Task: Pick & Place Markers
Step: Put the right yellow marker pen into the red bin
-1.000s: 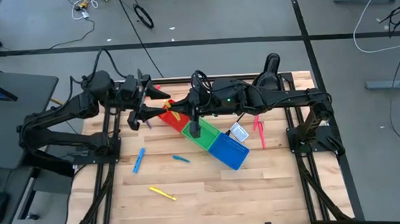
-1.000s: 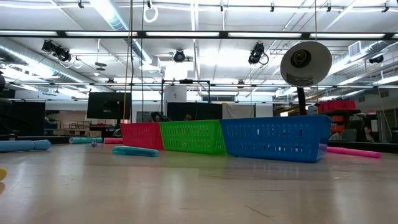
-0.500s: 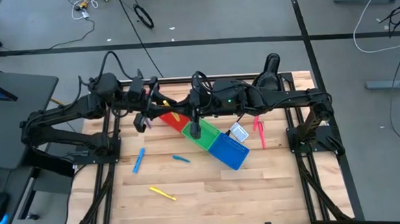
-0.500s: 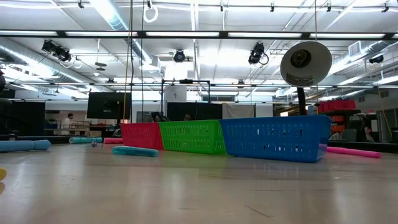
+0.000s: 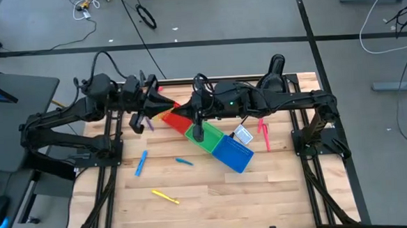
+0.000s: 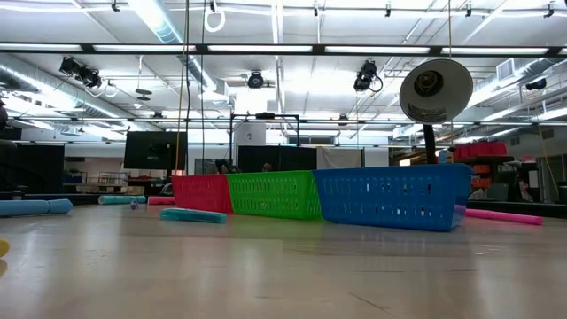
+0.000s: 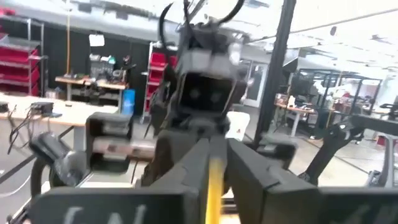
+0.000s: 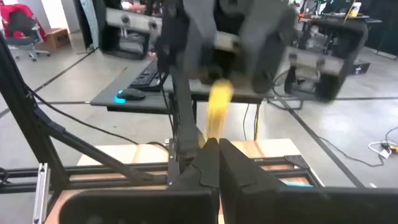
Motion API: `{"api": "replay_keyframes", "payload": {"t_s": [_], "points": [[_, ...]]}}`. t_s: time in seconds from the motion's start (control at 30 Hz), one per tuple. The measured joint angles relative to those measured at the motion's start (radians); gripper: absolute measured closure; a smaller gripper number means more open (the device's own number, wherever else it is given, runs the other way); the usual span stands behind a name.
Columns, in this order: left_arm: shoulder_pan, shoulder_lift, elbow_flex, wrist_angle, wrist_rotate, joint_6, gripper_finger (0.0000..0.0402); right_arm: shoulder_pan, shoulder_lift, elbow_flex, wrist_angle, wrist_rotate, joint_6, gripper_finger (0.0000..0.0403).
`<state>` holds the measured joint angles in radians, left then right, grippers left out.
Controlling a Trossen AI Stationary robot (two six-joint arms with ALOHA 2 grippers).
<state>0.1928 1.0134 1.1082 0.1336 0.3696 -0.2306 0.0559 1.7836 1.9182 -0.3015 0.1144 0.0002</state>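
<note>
A yellow marker (image 5: 166,114) hangs in the air above the red bin (image 5: 178,122), between my two grippers. My left gripper (image 5: 158,107) comes at it from the table's left and my right gripper (image 5: 178,114) from the right; both are shut on it. The left wrist view shows the marker (image 7: 214,180) between my left fingers, and the right wrist view shows it (image 8: 217,109) sticking out past my right fingers. Other markers lie flat on the table: blue (image 5: 142,162), teal (image 5: 184,161), yellow (image 5: 165,196) and pink (image 5: 264,133). My left gripper pinches the yellow marker's left end (image 7: 213,186) between its two fingers, coming roughly level from the table's left and lying along the marker. The marker is lifted clear of the table. My right gripper pinches the marker's other end (image 8: 212,135) between its two fingers, coming roughly level from the table's right. The marker points out past the fingertips toward my left gripper, clear of the bins.
Red, green (image 5: 203,136) and blue (image 5: 232,153) bins stand in a slanting row at mid-table. A white card (image 5: 242,135) lies beside the blue bin. The near half of the table (image 5: 263,194) holds only the loose markers.
My left gripper has shut on the free end of the yellow marker that my right gripper holds up. It has also tipped its fingers up a little. My right arm has kept still.
</note>
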Motion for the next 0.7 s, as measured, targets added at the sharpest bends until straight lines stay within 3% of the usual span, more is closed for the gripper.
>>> {"api": "replay_keyframes", "payload": {"t_s": [0.13,0.7], "points": [[0.0,0.006,-0.002,0.002,0.038,-0.002,0.0395,0.0,-0.002,0.0,0.01,0.0,0.0,0.0402],[-0.001,0.005,-0.001,0.004,0.045,-0.038,0.0398,0.0,-0.002,0.0,0.015,0.001,0.019,0.0393]]}}
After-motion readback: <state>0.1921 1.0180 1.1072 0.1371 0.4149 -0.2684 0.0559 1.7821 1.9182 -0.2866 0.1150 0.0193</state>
